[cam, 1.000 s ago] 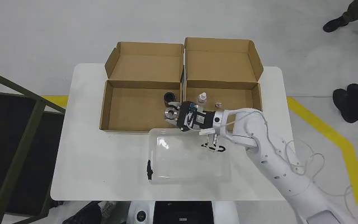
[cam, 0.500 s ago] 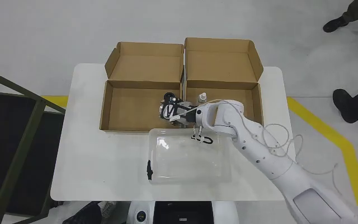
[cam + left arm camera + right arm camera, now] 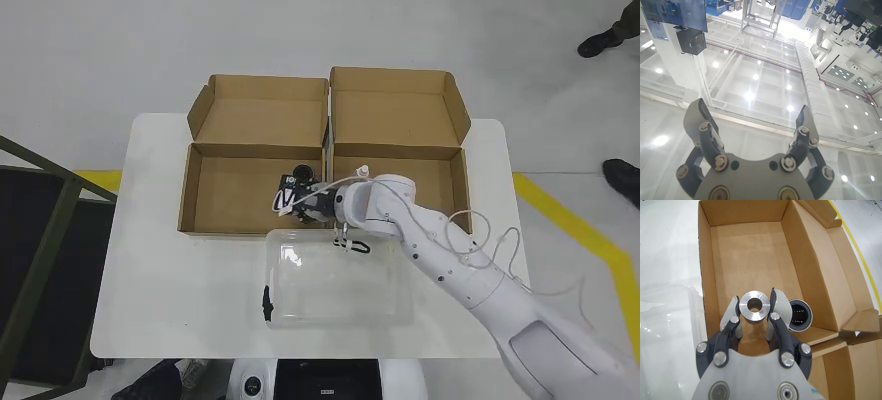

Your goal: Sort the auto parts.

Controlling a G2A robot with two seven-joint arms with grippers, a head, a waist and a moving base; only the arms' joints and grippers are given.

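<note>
Steel bushing (image 3: 754, 308), clamped in right gripper (image 3: 755, 298), over three-o'clock side of cardboard box (image 3: 225, 200). Black-bored bearing (image 3: 800, 317) just beside it. Left gripper (image 3: 753, 117) spread wide.

The ring (image 3: 764, 306) was brushed bare metal, the box (image 3: 753, 256) below it matt cardboard, the bin (image 3: 340, 295) near it glossy clear plastic.

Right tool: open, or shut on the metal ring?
Shut on the metal ring: both fingers of the right tool press against its sides, over the open cardboard box.
</note>
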